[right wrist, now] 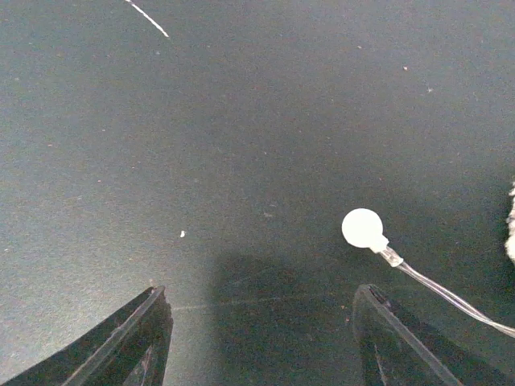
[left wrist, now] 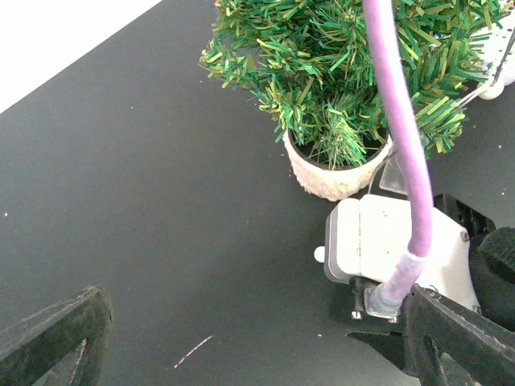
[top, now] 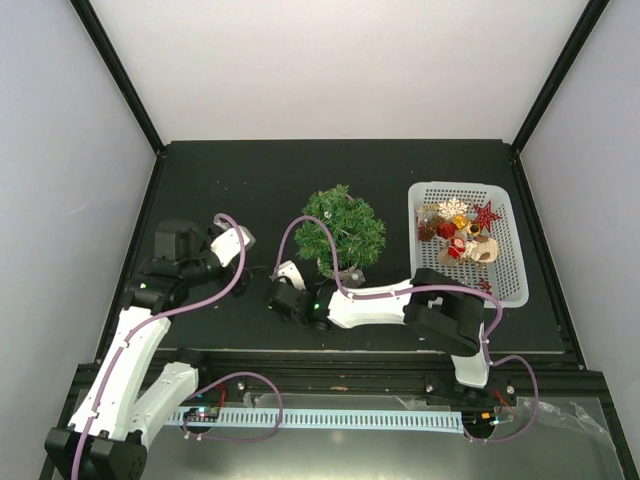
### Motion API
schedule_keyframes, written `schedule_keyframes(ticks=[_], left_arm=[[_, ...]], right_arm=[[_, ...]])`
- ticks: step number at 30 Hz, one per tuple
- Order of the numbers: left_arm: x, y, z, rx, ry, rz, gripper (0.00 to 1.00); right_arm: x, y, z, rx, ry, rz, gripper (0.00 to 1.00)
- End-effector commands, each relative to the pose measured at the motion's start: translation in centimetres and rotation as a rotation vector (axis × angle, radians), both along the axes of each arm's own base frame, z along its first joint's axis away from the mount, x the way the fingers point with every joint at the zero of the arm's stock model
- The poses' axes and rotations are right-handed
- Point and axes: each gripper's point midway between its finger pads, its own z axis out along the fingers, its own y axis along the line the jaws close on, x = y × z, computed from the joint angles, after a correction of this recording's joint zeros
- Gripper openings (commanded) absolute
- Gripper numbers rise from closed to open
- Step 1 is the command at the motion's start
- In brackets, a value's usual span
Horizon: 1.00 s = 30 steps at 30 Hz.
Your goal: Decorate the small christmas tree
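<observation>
Only the overhead view takes in the white plastic mesh basket (top: 506, 276) of red, gold and white ornaments (top: 460, 230), at 3 o'clock from the small christmas tree (top: 342, 230), which stands mid-desk; only the right wrist view shows a round white bulb (right wrist: 362, 227) on a clear wire (right wrist: 451, 297), lying flat at 1 o'clock from the right claw (right wrist: 261, 310), whose jaws are spread wide around nothing; the left wrist view alone gives the tree's knobbly white pot (left wrist: 334, 173) and, at 5 o'clock from it, the right arm's boxy white wrist housing (left wrist: 386, 241) with its purple cable (left wrist: 398, 137); the left claw (left wrist: 253, 326) is likewise wide and empty, at 9 o'clock from the tree; the desk (top: 230, 180) is matt black and dust-specked, enclosed by pale walls (top: 330, 60) and black frame posts (top: 115, 70); the needles are stiff, bright green and bushy.
</observation>
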Motion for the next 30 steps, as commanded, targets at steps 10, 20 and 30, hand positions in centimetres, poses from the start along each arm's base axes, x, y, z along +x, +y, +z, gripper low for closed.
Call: schedule_keyframes(ticks=[10,20,30], left_arm=[[-0.3,-0.4,0.4,-0.055,-0.012,-0.009,0.99],[-0.3,-0.4,0.1,-0.059,-0.007,-0.008,0.99],[-0.2,-0.6,0.1,-0.067,0.000,-0.018,0.99]], right_arm=[[3.7,0.4,-0.2,0.110,-0.031,-0.133,0.64],[5.5,0.2,-2.1,0.146,0.030,-0.143,0.56],[4.2,0.0,-3.5,0.144,0.100,-0.127,0.49]])
